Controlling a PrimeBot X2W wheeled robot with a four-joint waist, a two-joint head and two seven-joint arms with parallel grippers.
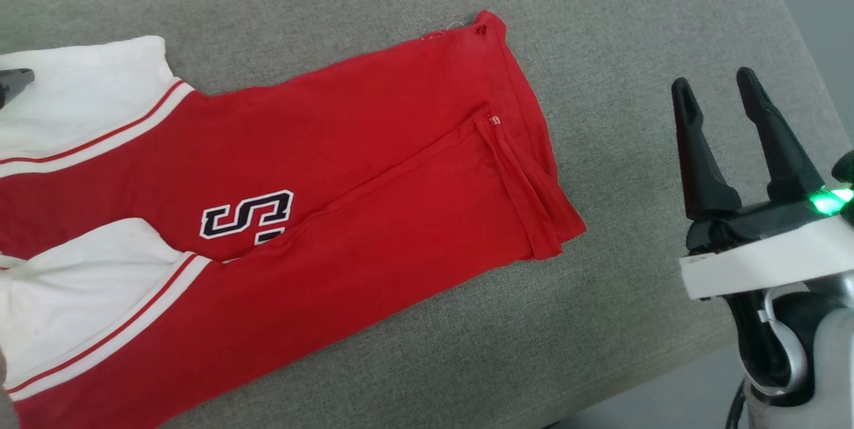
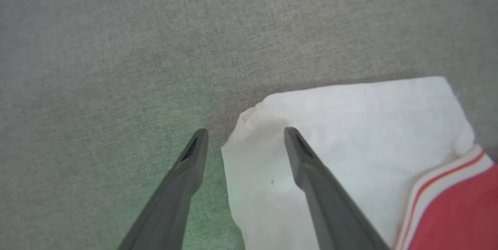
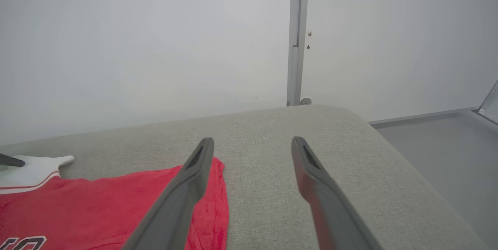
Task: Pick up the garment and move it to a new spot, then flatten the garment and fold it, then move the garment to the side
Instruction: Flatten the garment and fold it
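Right claw [image 1: 717, 85] stands with its fingers apart and empty in the head view. It is to the right of the garment [image 1: 367, 169], which lies spread on the grey bench [image 1: 634, 15], its red hem nearest that claw but clear of it. From the left wrist, the left claw [image 2: 246, 133] is spread too, one finger over a white sleeve [image 2: 350, 125], the other over bare bench; contact cannot be told. From the right wrist, the red hem shows behind the right claw's left-hand finger, a pale wall [image 3: 155, 48] beyond.
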